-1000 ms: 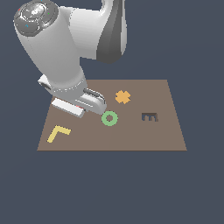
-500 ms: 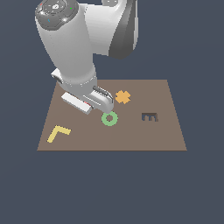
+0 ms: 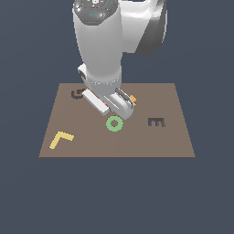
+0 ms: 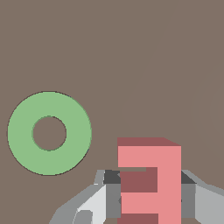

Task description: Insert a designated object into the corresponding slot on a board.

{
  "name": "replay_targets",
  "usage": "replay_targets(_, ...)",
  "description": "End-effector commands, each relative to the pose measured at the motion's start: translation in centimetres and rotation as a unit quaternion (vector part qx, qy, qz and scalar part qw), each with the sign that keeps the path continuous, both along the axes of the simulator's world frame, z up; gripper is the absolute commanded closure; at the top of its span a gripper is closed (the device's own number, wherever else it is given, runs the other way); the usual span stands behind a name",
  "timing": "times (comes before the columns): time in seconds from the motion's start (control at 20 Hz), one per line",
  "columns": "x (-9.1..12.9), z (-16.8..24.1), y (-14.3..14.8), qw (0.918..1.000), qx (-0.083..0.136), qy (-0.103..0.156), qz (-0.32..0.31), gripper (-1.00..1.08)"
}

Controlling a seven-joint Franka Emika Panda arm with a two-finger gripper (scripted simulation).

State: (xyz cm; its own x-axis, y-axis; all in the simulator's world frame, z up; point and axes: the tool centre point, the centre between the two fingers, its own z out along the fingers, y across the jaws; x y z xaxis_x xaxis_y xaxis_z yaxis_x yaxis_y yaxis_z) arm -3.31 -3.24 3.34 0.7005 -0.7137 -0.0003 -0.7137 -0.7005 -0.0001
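Note:
My gripper (image 3: pixel 119 108) hangs just above the brown board (image 3: pixel 173 137), beside the green ring (image 3: pixel 114 123). In the wrist view my gripper (image 4: pixel 148 192) is shut on the pink E block (image 4: pixel 148 175), with one grey finger (image 4: pixel 107 192) on each side of it. The block is held above the board (image 4: pixel 131 52), next to the green ring (image 4: pixel 49 133). In the exterior view the block is almost fully hidden under the hand. The dark E-shaped slot (image 3: pixel 156 122) lies on the board toward the exterior view's right of my gripper, apart from it.
A dark G-shaped cutout (image 3: pixel 77 93) lies at the board's far left. A yellow L (image 3: pixel 61 139) lies near the board's front left corner. An orange shape (image 3: pixel 133 99) peeks out behind the hand.
The arm has moved toward the exterior view's right with the pink E block in its grip, from the board's left part to beside the green ring. The G cutout is now uncovered.

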Motion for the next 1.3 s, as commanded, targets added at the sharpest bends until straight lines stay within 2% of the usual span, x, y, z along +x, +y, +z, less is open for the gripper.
replay_targets(0.0, -0.1, 0.1, 1.7, 0.9994, 0.000, 0.000, -0.036, 1.08)
replay_targets(0.2, -0.1, 0.2, 4.3, 0.9957, 0.000, 0.000, -0.092, 1.08)
replay_targets(0.45, 0.5, 0.3, 7.6, 0.9868, 0.000, 0.000, -0.162, 1.08)
replay_targets(0.85, 2.3, 0.5, 12.4, 0.9639, 0.000, 0.000, -0.266, 1.08)
replay_targets(1.25, 4.3, 0.6, 15.5, 0.9400, 0.001, 0.000, -0.341, 1.08)
